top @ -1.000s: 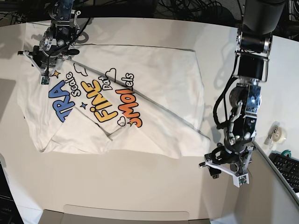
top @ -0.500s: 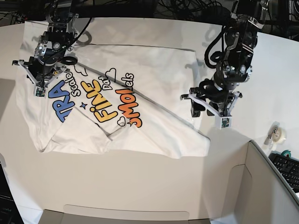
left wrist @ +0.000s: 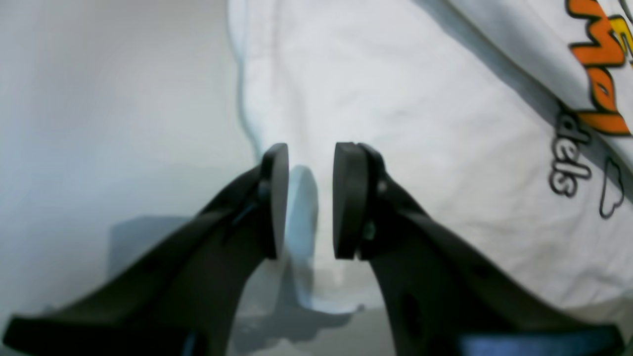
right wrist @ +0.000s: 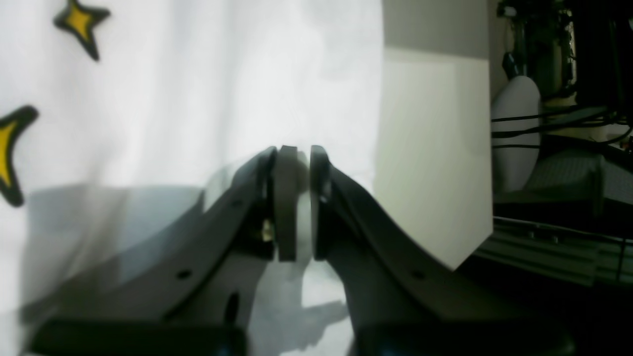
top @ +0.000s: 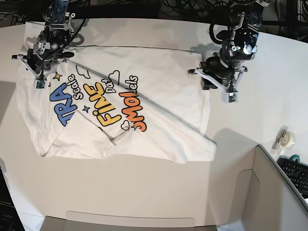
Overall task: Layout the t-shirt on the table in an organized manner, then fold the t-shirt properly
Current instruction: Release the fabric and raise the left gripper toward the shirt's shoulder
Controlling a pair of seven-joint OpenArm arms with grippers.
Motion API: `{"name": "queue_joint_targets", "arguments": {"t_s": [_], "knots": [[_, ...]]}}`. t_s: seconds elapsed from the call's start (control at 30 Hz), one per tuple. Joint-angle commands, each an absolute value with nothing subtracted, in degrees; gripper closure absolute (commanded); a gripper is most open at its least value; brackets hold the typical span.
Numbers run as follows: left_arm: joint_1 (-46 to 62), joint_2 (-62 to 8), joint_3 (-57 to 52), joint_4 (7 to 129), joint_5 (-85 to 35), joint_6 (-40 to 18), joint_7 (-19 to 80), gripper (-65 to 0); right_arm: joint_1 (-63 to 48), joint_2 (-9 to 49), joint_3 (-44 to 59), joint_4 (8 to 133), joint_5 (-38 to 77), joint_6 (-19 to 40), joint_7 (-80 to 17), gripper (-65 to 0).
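The white cotton t-shirt with blue, yellow and orange cartoon lettering [top: 115,108] lies print-up on the large smooth white table [top: 144,192], occupying the left and centre of the base view. It is not yet flat: a diagonal crease runs from the lettering toward the near right corner, and the near left hem is bunched.

The right gripper [right wrist: 295,202], at the far left corner of the shirt, is shut and empty above the white fabric. The left gripper [left wrist: 309,200] sits at the far right edge of the shirt with its jaws partly apart. The cloth lies well below them, and the pads do not visibly bear on it, so a grasp is not established.

Risks from this state:

- Missed pinch — the cloth and its hem lie well below the jaws. If they close off-centre, the fabric may slip out.
- Uneven tension — neither corner is held, so a pull on only one would likely skew the shirt and deepen the diagonal crease.
- Double layer — the folded near right portion may lift with the edge.
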State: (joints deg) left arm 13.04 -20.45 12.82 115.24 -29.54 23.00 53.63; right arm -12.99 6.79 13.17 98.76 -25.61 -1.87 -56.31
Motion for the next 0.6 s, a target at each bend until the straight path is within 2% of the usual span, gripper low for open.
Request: {"name": "queue_joint_targets", "arguments": {"t_s": [0.0, 0.13, 0.27, 0.4, 0.57], "knots": [[13.93, -20.97, 9.01, 116.26, -28.62, 23.34, 52.09, -14.1, -12.79, 7.87, 13.58, 99.74, -26.59, -2.42, -55.34, -5.5], [17.98, -20.79, -1.19, 116.35, -39.52, 23.34, 51.82, -22.4, -12.88, 7.96, 13.58, 99.91, -26.59, -2.42, -55.34, -5.5], [23.16, -18.42, -13.32, 115.91, -62.81, 23.52, 52.62, -31.7, -12.7, 7.69, 13.14, 99.91, -26.59, -2.42, -55.34, -5.5], [25.19, -15.6, -17.71, 115.47, -76.35, 23.69, 58.68, -31.8, -12.7, 7.52, 13.05, 99.82, -26.59, -2.42, -55.34, -5.5], [25.54, -10.15, -18.33, 113.63, -79.08, 23.78, 64.84, -31.9, -12.7, 7.6, 13.05, 99.91, -26.68, -2.42, -55.34, -5.5]]}}
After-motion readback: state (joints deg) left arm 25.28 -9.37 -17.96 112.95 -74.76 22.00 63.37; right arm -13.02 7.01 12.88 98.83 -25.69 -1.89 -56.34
